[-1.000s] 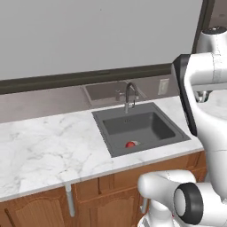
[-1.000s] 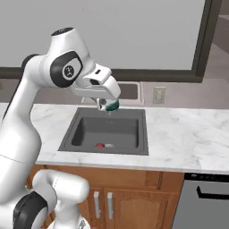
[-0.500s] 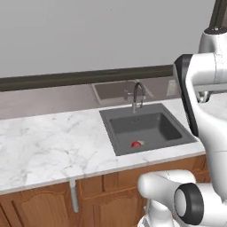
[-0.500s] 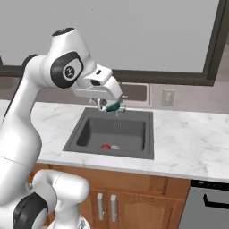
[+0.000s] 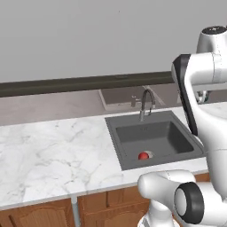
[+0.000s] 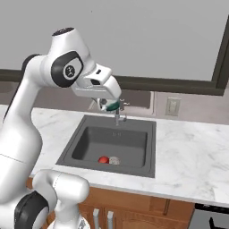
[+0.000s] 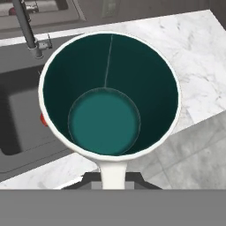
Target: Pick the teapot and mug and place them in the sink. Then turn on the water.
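Fingers (image 6: 108, 106) gripped the mug (image 7: 110, 95) above the sink (image 6: 85, 148); lowering it upright beside the teapot (image 6: 107, 160), clear of the tap (image 6: 118, 117), appeared advisable.

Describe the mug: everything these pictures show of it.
The mug is a round cup with a pale, off-white outer wall and rim and a glossy teal-green inside, empty, with a flat lighter teal floor. The gripper is shut on it and holds it in the air above the back of the sink, near the tap. Nothing else touches it. A handle is visible.
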Robot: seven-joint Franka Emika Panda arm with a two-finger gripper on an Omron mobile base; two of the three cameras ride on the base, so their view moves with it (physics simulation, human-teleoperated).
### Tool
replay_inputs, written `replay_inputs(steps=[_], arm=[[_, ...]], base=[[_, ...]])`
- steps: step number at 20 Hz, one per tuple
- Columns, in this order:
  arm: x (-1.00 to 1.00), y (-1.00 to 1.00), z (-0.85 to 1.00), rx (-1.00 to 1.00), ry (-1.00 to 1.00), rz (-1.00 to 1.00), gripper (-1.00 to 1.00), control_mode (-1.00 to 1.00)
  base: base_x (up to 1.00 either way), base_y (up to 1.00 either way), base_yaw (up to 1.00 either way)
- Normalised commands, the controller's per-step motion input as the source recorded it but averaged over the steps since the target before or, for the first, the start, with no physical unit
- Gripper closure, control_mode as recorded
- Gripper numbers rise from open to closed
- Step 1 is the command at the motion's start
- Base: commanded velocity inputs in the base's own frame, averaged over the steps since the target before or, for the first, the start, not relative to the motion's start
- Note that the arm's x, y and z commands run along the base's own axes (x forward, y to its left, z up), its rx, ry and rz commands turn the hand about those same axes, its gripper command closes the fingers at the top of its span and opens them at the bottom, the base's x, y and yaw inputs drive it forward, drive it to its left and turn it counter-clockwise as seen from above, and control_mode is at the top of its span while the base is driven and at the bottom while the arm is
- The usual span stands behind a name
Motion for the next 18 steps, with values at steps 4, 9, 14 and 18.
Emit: replay_inputs(steps=[4, 9, 14, 18], arm=[[0.00, 0.00, 0.00, 0.00, 0.00, 0.00, 1.00, 1.00], [0.00, 0.00, 0.00, 0.00, 0.00, 0.00, 1.00, 1.00], [0.00, 0.00, 0.00, 0.00, 0.00, 0.00, 1.00, 1.00], [0.00, 0.00, 0.00, 0.00, 0.00, 0.00, 1.00, 1.00]], base=[[0.63, -0.30, 0.05], [0.02, -0.05, 0.01], [0.00, 0.00, 0.00], [0.00, 0.00, 0.00]])
